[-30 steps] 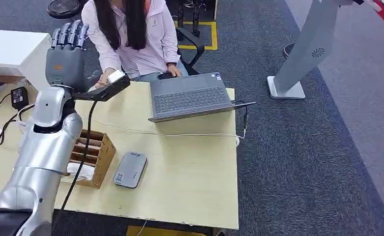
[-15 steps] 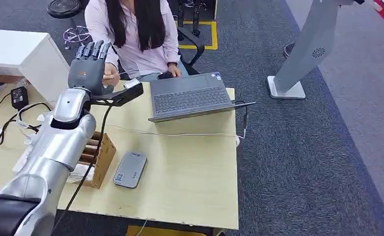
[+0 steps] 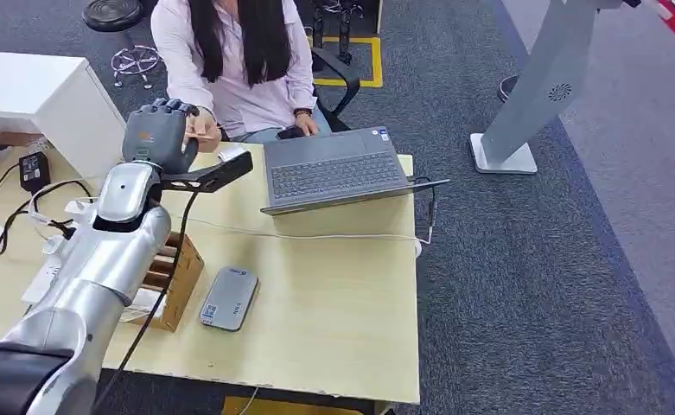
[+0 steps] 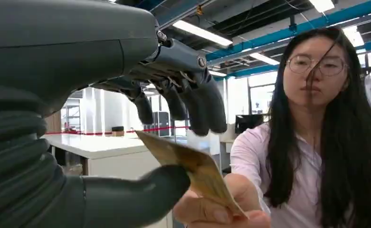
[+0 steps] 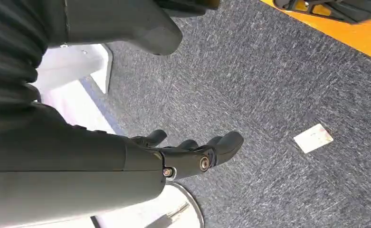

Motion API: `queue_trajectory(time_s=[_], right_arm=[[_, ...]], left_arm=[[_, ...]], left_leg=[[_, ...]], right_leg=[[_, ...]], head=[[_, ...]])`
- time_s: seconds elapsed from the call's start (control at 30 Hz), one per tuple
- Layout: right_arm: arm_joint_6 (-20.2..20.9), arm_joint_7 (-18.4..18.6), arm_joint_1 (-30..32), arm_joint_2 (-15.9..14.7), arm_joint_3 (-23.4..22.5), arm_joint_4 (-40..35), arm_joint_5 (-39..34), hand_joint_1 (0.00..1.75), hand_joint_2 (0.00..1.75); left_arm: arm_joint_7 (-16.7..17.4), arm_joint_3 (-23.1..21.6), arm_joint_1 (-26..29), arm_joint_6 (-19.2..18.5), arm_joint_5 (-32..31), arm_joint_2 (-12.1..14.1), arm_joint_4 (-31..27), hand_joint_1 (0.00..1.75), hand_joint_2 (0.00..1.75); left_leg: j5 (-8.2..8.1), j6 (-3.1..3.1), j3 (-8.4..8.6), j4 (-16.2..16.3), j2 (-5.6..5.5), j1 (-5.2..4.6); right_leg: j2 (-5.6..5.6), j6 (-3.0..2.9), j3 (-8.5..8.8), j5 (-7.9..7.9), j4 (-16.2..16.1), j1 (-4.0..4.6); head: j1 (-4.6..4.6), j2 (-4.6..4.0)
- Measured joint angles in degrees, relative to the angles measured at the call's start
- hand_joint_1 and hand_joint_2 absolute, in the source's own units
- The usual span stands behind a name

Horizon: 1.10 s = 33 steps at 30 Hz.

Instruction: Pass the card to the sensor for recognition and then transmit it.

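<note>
My left hand (image 3: 156, 134) is raised over the far left part of the table, in front of a seated person. In the left wrist view a tan card (image 4: 193, 166) lies between the thumb (image 4: 136, 190) and the curled fingers (image 4: 193, 104). The thumb touches its underside and the fingers stay clear above it. The person's hand (image 4: 221, 209) pinches the card's far end. A grey card sensor (image 3: 229, 298) lies flat on the table near the front. My right hand (image 5: 193, 154) hangs over the carpet, fingers loosely bent and holding nothing.
A wooden box (image 3: 169, 277) with slots stands left of the sensor. An open laptop (image 3: 334, 169) sits at the table's (image 3: 342, 294) far side, with a cable running across. A white stand (image 3: 532, 95) rises on the right. A small white card (image 5: 313, 138) lies on the carpet.
My left hand has come down and moved right toward the person, and its upright, spread fingers have curled over. The person's hand has come up to meet it.
</note>
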Motion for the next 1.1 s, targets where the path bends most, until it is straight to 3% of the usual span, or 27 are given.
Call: queue_trajectory(time_s=[0.3, 0.47, 0.6, 0.77, 1.1], right_arm=[[0.0, 0.0, 0.0, 0.0, 0.0, 0.0, 0.0, 0.00, 1.75], [-0.5, -0.3, 0.2, 0.0, 0.0, 0.0, -0.2, 0.00, 1.75], [-1.3, -0.4, 0.4, 0.0, -0.4, 0.0, -1.0, 0.00, 1.75], [-1.6, -0.5, 0.9, 0.0, -0.8, 0.0, -1.2, 0.00, 1.75], [-1.5, -0.5, 1.1, 0.0, -1.4, 0.0, -1.2, 0.00, 1.75]], left_arm=[[-0.2, 0.0, 0.2, 0.5, 0.4, 0.0, 0.7, 1.75, 1.75], [-3.8, 0.0, 1.1, 3.2, 2.0, 0.0, 0.5, 1.75, 1.75], [-6.4, -0.8, 4.8, 4.0, 2.7, -0.4, -3.6, 1.75, 1.75], [-6.4, -2.8, 10.2, 3.8, 3.3, -0.5, -10.3, 1.75, 1.75], [-6.3, -3.0, 12.2, 3.7, 3.3, -0.5, -14.2, 1.75, 1.75]], left_leg=[[0.00, 0.00, 0.00, 0.0, -0.01, 0.00], [0.00, 0.00, 0.00, 0.0, -0.01, 0.00], [-0.01, 0.00, 0.00, 0.0, -0.01, -0.01], [-0.01, 0.00, -0.03, 0.0, -0.03, -0.01], [0.00, 0.00, -0.02, 0.0, -0.02, 0.00]], right_leg=[[-0.01, 0.00, 0.00, 0.00, 0.0, 0.00], [-0.01, 0.00, 0.00, 0.00, 0.0, 0.00], [0.00, 0.00, 0.00, -0.01, 0.0, -0.01], [-0.02, 0.03, 0.00, -0.03, 0.0, -0.01], [-0.02, 0.02, 0.00, -0.02, 0.0, 0.00]], head=[[0.00, 0.00], [0.00, 0.00], [0.00, 0.00], [0.00, 0.00], [-0.02, 0.00]])
